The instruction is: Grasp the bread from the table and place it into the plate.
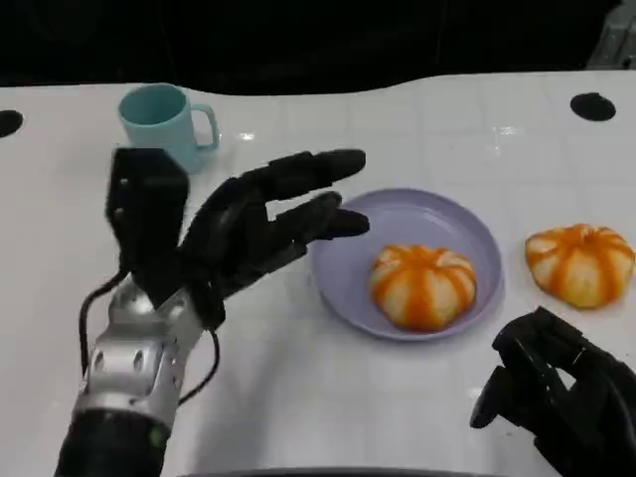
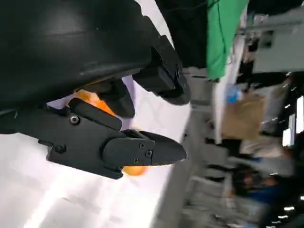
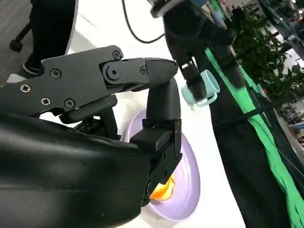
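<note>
Nearest, at the lower right: right hand (image 1: 561, 402), black, fingers loosely bent and apart, holding nothing, low over the glossy white table (image 1: 328, 397). Across at the left, rising from a silver forearm (image 1: 134, 358): left hand (image 1: 248, 234), raised clear of the surface, fingers stretched out and slightly spread toward the plate, gripping nothing. Just past those fingertips: lilac plate (image 1: 338, 268), round, shallow, smooth and probably hard plastic or ceramic, already carrying one bun (image 1: 422, 286) right of centre. Beside the plate on its right, apart from the rim and just beyond the right hand: bread on the table (image 1: 581, 263), a domed round loaf, pale with orange stripes running down from the crown like a pumpkin, matte and lightly creased between the lobes. Likely light, soft and springy, not slippery, easily dented under pressure. Best taken from above with fingers wrapped round the widest part of the dome, thumb opposite, squeezed only enough to lift; worth avoiding the crown, probably prone to crushing. Closer to the right hand than the left, so probably that hand's job. Farther back on the left: teal cup (image 1: 164, 124), smooth, cylindrical, handle to its right, well apart from the bread.
</note>
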You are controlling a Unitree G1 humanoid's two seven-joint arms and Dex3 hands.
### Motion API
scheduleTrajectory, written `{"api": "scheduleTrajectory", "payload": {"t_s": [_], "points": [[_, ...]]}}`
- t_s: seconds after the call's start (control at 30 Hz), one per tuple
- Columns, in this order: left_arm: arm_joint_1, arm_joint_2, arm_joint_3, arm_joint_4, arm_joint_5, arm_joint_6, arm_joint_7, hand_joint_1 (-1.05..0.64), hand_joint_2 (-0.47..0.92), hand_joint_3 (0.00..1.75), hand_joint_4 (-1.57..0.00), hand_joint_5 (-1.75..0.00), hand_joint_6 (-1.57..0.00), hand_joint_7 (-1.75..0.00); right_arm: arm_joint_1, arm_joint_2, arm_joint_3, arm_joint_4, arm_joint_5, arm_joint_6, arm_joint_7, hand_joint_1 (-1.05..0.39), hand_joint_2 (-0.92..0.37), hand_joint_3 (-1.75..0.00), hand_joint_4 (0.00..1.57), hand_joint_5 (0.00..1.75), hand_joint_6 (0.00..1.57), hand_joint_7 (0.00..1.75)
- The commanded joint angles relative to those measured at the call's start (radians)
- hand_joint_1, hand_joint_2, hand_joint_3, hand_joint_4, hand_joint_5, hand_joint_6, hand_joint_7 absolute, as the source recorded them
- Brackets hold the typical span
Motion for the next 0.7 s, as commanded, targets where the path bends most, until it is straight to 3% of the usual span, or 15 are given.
{"api": "scheduleTrajectory", "payload": {"t_s": [0.03,0.13,0.27,0.5,0.7], "points": [[0.096,-0.033,0.073,-0.15,-0.133,0.117,0.05,-0.61,0.92,0.45,-0.48,-1.57,-0.44,-1.23,0.004,-0.006,-0.005,-0.01,0.008,0.005,-0.003,-0.51,-0.92,-0.22,0.64,1.75,0.55,1.56],[0.184,-0.087,0.114,-0.259,-0.219,0.171,0.117,-0.63,0.92,0.47,-0.56,-1.72,-0.5,-1.42,0.004,-0.009,-0.003,-0.015,0.002,0.008,-0.009,-0.51,-0.92,-0.23,0.64,1.75,0.55,1.56],[0.274,-0.112,0.128,-0.372,-0.286,0.243,0.182,-0.62,0.92,0.5,-0.66,-1.74,-0.53,-1.54,0.005,-0.012,0.0,-0.021,-0.002,0.01,-0.011,-0.51,-0.92,-0.25,0.63,1.75,0.54,1.56],[0.414,-0.111,0.12,-0.512,-0.341,0.332,0.253,-0.59,0.92,0.51,-0.82,-1.75,-0.58,-1.73,0.004,-0.008,-0.002,-0.023,0.002,0.012,-0.013,-0.5,-0.92,-0.25,0.63,1.75,0.54,1.57],[0.49,-0.093,0.105,-0.557,-0.339,0.349,0.274,-0.54,0.92,0.55,-0.8,-1.75,-0.56,-1.75,0.008,-0.015,0.001,-0.032,-0.002,0.014,-0.012,-0.51,-0.92,-0.27,0.63,1.75,0.53,1.56]]}}
